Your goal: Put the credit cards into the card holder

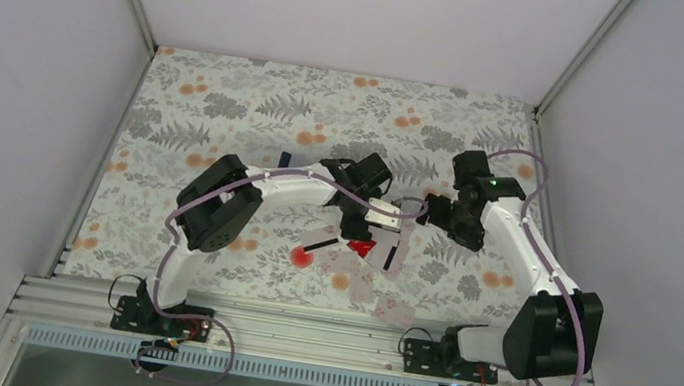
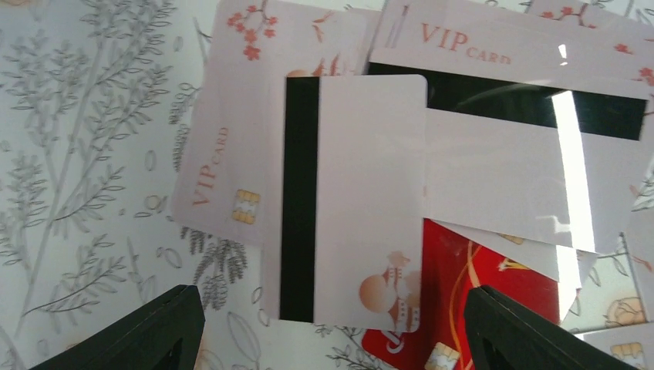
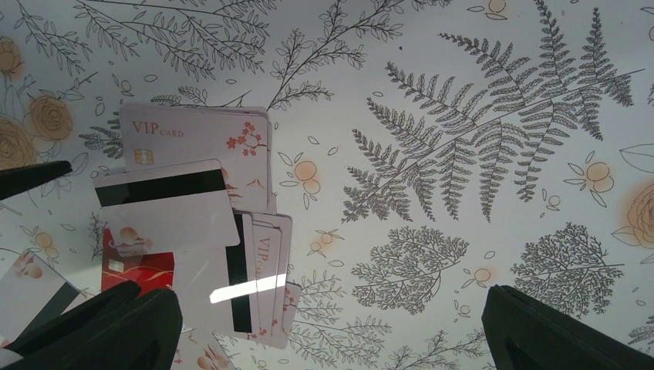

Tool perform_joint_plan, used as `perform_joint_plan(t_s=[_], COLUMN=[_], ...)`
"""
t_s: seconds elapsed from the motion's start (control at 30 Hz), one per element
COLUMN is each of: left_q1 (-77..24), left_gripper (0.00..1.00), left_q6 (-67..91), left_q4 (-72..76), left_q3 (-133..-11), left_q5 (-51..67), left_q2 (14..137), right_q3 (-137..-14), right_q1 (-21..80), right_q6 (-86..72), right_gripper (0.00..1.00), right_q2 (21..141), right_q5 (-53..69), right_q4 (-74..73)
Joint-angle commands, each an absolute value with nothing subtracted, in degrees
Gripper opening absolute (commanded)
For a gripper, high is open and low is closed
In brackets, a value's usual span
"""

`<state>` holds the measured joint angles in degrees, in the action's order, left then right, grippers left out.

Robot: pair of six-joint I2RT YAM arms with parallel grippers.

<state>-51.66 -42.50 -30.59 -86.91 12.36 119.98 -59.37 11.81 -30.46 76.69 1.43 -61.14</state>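
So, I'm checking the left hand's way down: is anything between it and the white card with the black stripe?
Nothing visible does. The white rectangular plastic card with the black magnetic stripe lies uppermost, overlapping a red card and a pale pink VIP card, with the open left hand above it.

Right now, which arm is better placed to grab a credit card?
Left. The left hand hangs open directly over the credit cards, fingers straddling a magnetic-stripe card. The right hand faces tablecloth, cards off to one side.
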Motion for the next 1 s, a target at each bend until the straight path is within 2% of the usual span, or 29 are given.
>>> perform_joint_plan(t_s=[0.0, 0.47, 0.97], left_q1=[-51.21, -50.87, -49.23], left_gripper=[0.85, 0.83, 0.81], left_q6=[-45.74, -44.51, -47.00], left_q4=[-36.37, -38.54, -42.01], left_q3=[-89.85, -95.38, -95.87], left_q5=[16.93, 16.53, 19.83], left_q2=[121.74, 126.86, 128.67], right_q3=[-60.86, -60.27, -60.38], right_q1=[10.54, 9.14, 9.00], right_q6=[-27.94, -26.24, -25.19], right_gripper=[0.99, 0.99, 0.99], right_q2=[77.14, 77.69, 78.08], right_q5=[2.05, 4.64, 6.48], right_q4=[-61.36, -60.24, -60.24])
